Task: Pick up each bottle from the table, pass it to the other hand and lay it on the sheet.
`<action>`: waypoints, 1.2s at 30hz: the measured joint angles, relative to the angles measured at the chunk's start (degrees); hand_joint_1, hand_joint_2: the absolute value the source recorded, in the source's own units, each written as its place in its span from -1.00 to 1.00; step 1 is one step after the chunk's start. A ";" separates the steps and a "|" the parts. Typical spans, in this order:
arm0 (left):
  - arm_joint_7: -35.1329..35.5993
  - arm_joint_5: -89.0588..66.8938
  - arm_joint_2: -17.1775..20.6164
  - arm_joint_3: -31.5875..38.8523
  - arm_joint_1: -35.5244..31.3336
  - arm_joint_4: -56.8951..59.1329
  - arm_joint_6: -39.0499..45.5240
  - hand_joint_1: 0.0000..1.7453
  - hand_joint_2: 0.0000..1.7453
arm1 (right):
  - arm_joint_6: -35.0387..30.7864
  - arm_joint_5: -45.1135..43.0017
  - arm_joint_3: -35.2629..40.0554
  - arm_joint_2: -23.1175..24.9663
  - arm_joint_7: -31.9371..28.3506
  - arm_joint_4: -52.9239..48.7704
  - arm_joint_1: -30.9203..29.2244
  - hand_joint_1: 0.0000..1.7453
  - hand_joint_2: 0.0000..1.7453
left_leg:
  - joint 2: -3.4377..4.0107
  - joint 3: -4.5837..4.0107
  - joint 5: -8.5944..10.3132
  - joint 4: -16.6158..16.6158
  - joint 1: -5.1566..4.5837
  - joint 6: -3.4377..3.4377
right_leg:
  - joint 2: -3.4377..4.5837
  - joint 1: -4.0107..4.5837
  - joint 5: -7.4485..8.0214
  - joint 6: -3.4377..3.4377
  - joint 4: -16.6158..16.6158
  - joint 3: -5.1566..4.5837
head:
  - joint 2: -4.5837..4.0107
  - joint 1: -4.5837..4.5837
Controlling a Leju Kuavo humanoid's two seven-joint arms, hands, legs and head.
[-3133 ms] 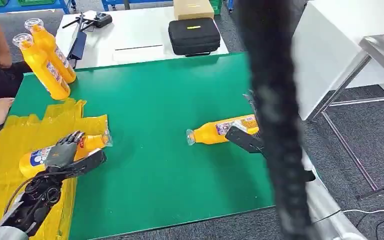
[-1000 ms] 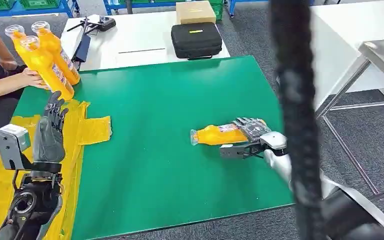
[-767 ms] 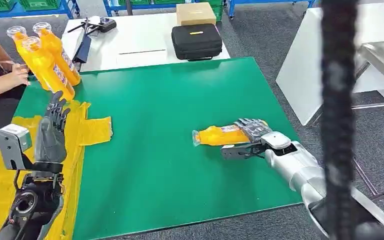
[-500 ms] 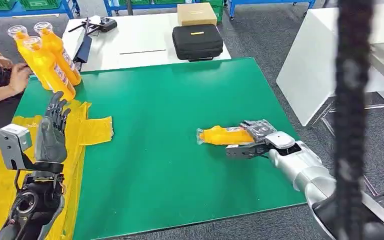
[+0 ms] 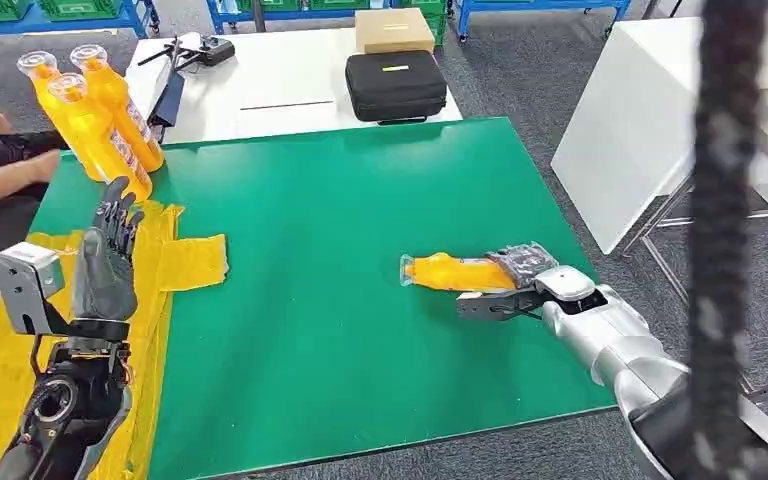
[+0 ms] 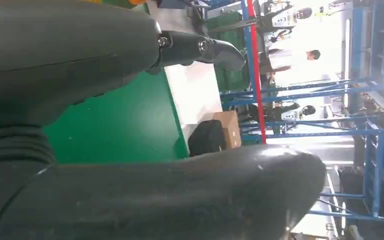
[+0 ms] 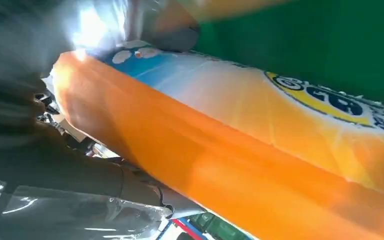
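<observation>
While the right hand (image 5: 513, 283) is wrapping its fingers around the base end of the lying bottle (image 5: 452, 272), the pick-up step is in hand; whether the bottle is already leaving the green counter (image 5: 340, 230) cannot be told. The left hand (image 5: 105, 262) is standing upright over the yellow sheet (image 5: 192, 262), fingers apart and holding nothing, as if it is waiting for the pass. The next move is likely calling for a lift and a carry across the counter to that waiting hand. The bottle is orange with a blue and white label (image 7: 220, 85), its neck pointing toward the sheet. At the far corner three more bottles (image 5: 95, 115) are standing beside a person's arm (image 5: 0, 180).
</observation>
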 measured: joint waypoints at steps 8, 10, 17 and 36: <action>0.35 0.26 -0.61 -0.79 -1.03 0.00 0.06 -1.00 -1.00 | 0.35 -0.31 -0.06 -0.13 1.49 -0.26 1.57 -1.00 1.00 | 0.02 0.87 -0.45 -0.03 0.16 0.05 | 0.01 0.09 -0.35 0.27 -0.30 1.04 | 0.00 -0.02; 0.42 0.44 -0.90 -0.83 -1.50 -0.02 0.11 -1.00 -1.00 | 1.03 -0.30 -0.06 -0.20 1.86 -0.46 1.75 -1.00 1.00 | 0.09 0.91 -0.52 -0.04 0.16 0.04 | 0.01 0.07 -0.38 0.27 -0.34 1.07 | 0.00 0.00; 0.50 0.50 -1.40 -0.85 -2.13 -0.09 0.22 -1.00 -1.00 | 1.55 -0.20 -0.09 -0.33 2.38 -0.59 2.07 -1.00 1.00 | 0.06 0.97 -0.44 -0.04 0.17 0.23 | 0.01 0.09 -0.32 0.19 -0.50 1.29 | 0.00 0.02; 0.48 0.31 -1.44 0.28 -1.61 -1.40 1.16 -1.00 -1.00 | 4.26 -2.60 -1.24 -0.70 1.71 -1.49 2.67 1.00 1.00 | 0.17 1.24 -0.67 -0.04 0.23 0.38 | 0.09 0.19 -0.29 0.19 -0.77 1.69 | 0.00 0.02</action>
